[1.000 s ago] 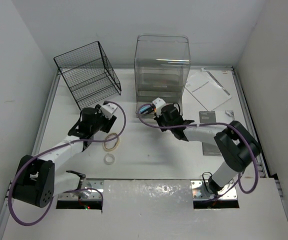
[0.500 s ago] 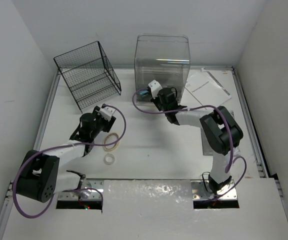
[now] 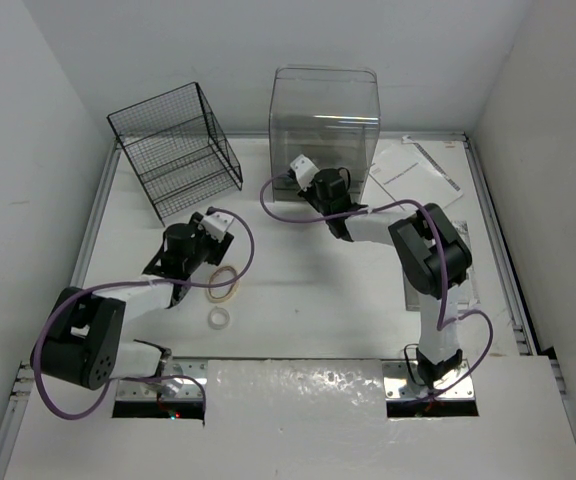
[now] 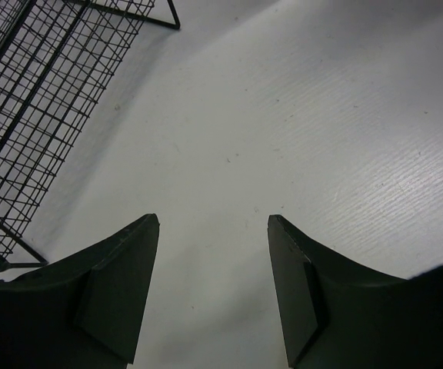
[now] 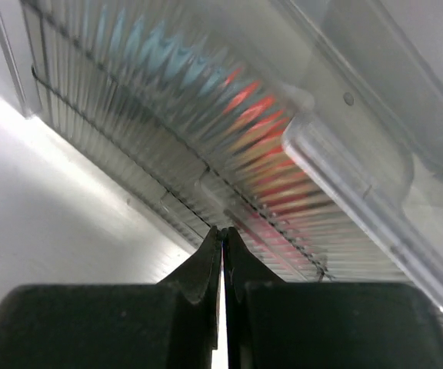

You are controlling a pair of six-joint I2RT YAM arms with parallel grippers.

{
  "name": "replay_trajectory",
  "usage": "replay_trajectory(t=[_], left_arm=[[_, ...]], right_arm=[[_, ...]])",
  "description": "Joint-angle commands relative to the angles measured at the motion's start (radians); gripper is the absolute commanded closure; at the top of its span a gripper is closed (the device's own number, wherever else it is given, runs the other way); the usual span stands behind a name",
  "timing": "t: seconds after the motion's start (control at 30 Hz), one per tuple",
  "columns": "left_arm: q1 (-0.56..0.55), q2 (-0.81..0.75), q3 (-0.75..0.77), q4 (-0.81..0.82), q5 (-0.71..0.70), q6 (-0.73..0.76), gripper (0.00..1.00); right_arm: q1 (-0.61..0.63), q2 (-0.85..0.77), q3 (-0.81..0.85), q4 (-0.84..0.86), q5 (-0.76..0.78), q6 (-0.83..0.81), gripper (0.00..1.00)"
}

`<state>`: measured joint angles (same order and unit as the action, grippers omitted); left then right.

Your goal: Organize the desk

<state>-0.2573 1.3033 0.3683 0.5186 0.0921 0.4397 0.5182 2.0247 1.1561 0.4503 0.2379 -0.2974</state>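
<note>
The white desk [image 3: 298, 285] carries two tape rings, a larger one [image 3: 223, 283] and a small one [image 3: 218, 318], just in front of my left gripper [image 3: 200, 246]. In the left wrist view that gripper [image 4: 214, 223] stands open over bare desk [image 4: 306, 115], with nothing between its fingers. My right gripper [image 3: 294, 182] is shut, its tips [image 5: 222, 231] pressed against the ribbed clear drawer front [image 5: 168, 131] at the base of the clear plastic container [image 3: 325, 125]. Blue and red shapes show blurred through the ribs.
A black wire basket [image 3: 173, 150] stands at the back left, its mesh [image 4: 37, 92] close to my left gripper. Papers [image 3: 415, 178] lie at the back right, with a small dark card [image 3: 412, 232] beside the right arm. Walls close in on both sides.
My right gripper has moved back to the container's base, and the blue and orange thing at its tip has gone in with it. The left gripper has hardly moved.
</note>
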Motion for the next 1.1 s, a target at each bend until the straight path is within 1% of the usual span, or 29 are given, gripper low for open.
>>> replay_trajectory(t=[0.0,0.03,0.07,0.1,0.13,0.17,0.2,0.3,0.4,0.47,0.53,0.63,0.73,0.83,0.87,0.97,1.03,1.07], left_arm=[[0.018,0.005,0.041,0.021,0.023,-0.012,0.43],[0.018,0.007,0.043,0.015,0.026,-0.012,0.43],[0.020,0.008,0.046,0.012,0.031,-0.013,0.43],[0.021,0.013,0.049,0.009,0.032,-0.013,0.43],[0.021,0.013,0.050,0.006,0.034,-0.013,0.43],[0.023,0.014,0.053,0.003,0.038,-0.015,0.43],[0.023,0.016,0.054,0.000,0.040,-0.015,0.43],[0.027,0.020,0.057,-0.002,0.049,-0.015,0.43],[0.029,0.028,0.058,-0.002,0.052,-0.012,0.43],[0.032,0.031,0.061,-0.003,0.054,-0.013,0.43],[0.033,0.033,0.063,-0.003,0.055,-0.015,0.43],[0.035,0.047,0.069,-0.003,0.040,-0.018,0.43],[0.041,0.060,0.081,-0.014,0.043,-0.021,0.43],[0.046,0.063,0.084,-0.015,0.054,-0.022,0.43],[0.046,0.063,0.083,-0.015,0.057,-0.022,0.43],[0.050,0.065,0.083,-0.014,0.063,-0.022,0.43],[0.055,0.067,0.084,-0.014,0.069,-0.025,0.43],[0.055,0.068,0.086,-0.015,0.069,-0.027,0.43]], right_arm=[[0.003,-0.058,-0.054,0.097,-0.020,-0.107,1.00],[0.009,-0.084,-0.105,0.129,-0.015,-0.162,0.99],[0.023,-0.093,-0.125,0.140,-0.002,-0.189,0.95],[0.028,-0.101,-0.136,0.142,0.001,-0.218,0.87],[0.032,-0.103,-0.144,0.128,0.008,-0.271,0.66],[0.040,-0.097,-0.135,0.117,0.030,-0.298,0.61],[0.045,-0.089,-0.134,0.114,0.055,-0.324,0.59],[0.066,-0.041,-0.116,0.151,0.133,-0.445,0.59],[0.094,0.021,-0.105,0.258,0.246,-0.615,0.58],[0.104,0.080,-0.089,0.290,0.294,-0.670,0.58],[0.106,0.109,-0.052,0.265,0.320,-0.709,0.57],[0.106,0.143,-0.027,0.234,0.324,-0.715,0.56],[0.108,0.164,-0.026,0.286,0.345,-0.738,0.54],[0.106,0.209,0.013,0.341,0.438,-0.804,0.53],[0.108,0.230,0.028,0.362,0.451,-0.845,0.53],[0.108,0.246,0.021,0.402,0.468,-0.890,0.53],[0.108,0.252,0.014,0.429,0.474,-0.910,0.58],[0.108,0.250,0.013,0.429,0.474,-0.905,0.61]])
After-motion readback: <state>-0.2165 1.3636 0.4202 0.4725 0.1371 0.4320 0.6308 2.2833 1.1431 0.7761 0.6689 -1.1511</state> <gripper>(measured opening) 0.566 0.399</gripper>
